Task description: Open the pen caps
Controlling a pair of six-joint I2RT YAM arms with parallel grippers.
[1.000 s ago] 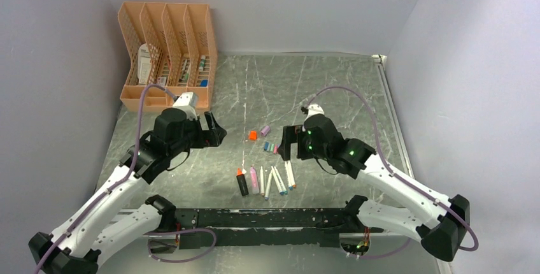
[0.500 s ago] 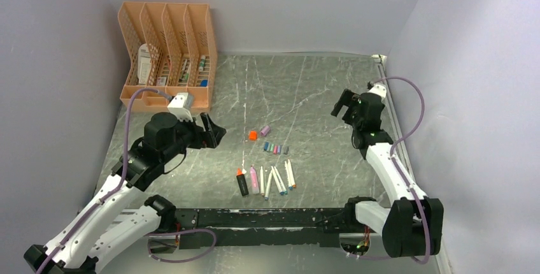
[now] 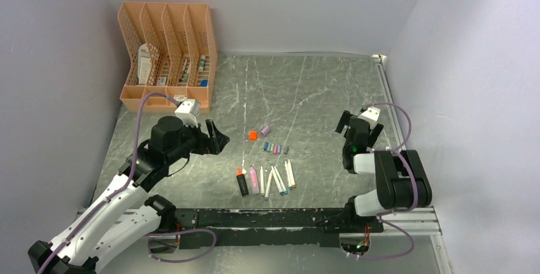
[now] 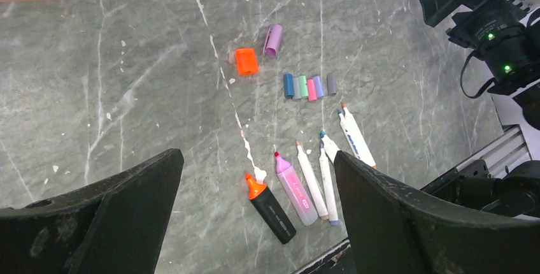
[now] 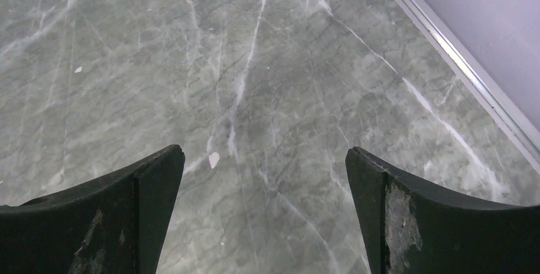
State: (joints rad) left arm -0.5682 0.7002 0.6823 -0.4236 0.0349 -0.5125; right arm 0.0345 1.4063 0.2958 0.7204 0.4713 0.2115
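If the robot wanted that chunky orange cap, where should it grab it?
Probably across its middle, straight down from above: the orange cap lies flat on its side, apart from the purple cap, leaving room along both long sides.

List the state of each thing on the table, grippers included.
Small blue, teal, pink, grey plastic caps: off, in a row.
Chunky orange cap: off, loose.
Pale purple cap: off, loose.
Long white pens, highlighters: uncapped, lying flat.
Left gripper: open, empty.
Right gripper: open, empty.
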